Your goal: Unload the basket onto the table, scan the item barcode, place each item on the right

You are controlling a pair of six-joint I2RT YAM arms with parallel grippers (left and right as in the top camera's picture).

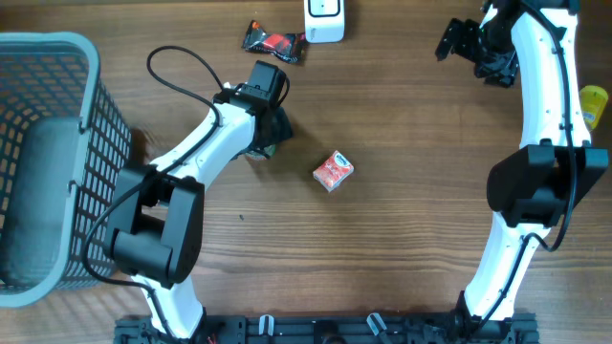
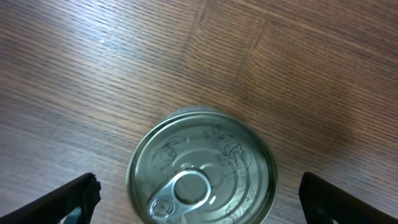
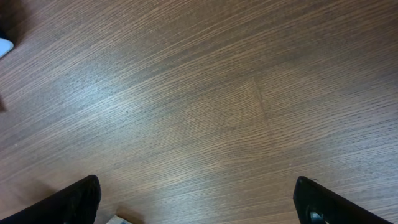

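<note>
At the far left I note a grey mesh basket (image 1: 91, 115) standing on the wooden table (image 1: 402, 239). Next along, the left gripper (image 2: 199, 208) hangs directly above a silver can (image 2: 202, 165), jaws spread wide. In the left wrist view one finger shows on either side of the can and neither touches it, so nothing is held. The can stands upright on the table with its ring-pull lid facing up; from overhead the gripper hides most of it. To its right lies a small red carton (image 1: 333, 171), apart from the can. Toward the far edge I see a red-and-black wrapper (image 1: 274, 42) and, just beside it, a white device (image 1: 325, 19). Further right, the right gripper (image 1: 469, 40) hovers over bare wood, jaws fully apart and empty. A yellow object (image 1: 595, 103) sits at the right edge, partly behind the arm
</note>
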